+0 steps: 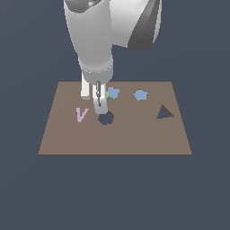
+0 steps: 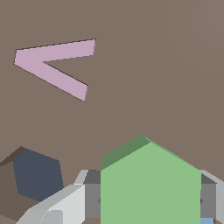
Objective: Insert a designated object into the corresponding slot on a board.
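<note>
The green hexagonal block [image 2: 148,183] sits between my gripper's [image 2: 148,199] two grey-white fingers [image 2: 65,205], which press on its sides. In the exterior view only a green sliver of the block [image 1: 108,95] shows beside the gripper [image 1: 99,102], which hangs low over the brown board [image 1: 134,139]. The dark hexagonal slot [image 1: 106,118] lies just in front of the gripper on the board. In the wrist view the slot [image 2: 37,175] shows off to one side of the held block, not under it.
A pink letter V [image 1: 81,114] lies on the board at the exterior view's left of the slot. Two blue pieces [image 1: 113,93] [image 1: 140,95] rest at the board's back. A dark triangular cutout [image 1: 165,112] is toward the exterior view's right.
</note>
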Available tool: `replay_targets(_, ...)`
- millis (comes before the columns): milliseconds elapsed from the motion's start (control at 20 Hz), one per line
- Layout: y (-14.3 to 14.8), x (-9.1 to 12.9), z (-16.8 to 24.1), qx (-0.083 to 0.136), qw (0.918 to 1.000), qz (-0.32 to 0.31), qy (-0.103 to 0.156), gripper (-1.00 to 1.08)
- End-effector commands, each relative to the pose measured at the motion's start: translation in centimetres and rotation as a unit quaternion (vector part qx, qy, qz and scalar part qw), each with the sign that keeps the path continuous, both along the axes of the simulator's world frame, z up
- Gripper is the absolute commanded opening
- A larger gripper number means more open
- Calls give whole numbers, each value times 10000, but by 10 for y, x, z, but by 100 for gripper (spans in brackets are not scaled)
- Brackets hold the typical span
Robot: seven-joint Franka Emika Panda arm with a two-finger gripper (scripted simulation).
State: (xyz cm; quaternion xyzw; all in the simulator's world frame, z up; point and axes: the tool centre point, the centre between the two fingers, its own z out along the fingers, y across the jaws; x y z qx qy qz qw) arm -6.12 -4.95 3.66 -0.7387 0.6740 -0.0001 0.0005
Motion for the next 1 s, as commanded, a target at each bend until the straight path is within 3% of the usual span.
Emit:
replay_targets(0, 6, 7, 1, 0, 9990, -450, -3, -100)
replay_targets(350, 17, 29, 2, 2, 9856, -1691, -2, -100)
replay_targets(950, 23, 64, 4, 3, 9404, -3402, 1, -100)
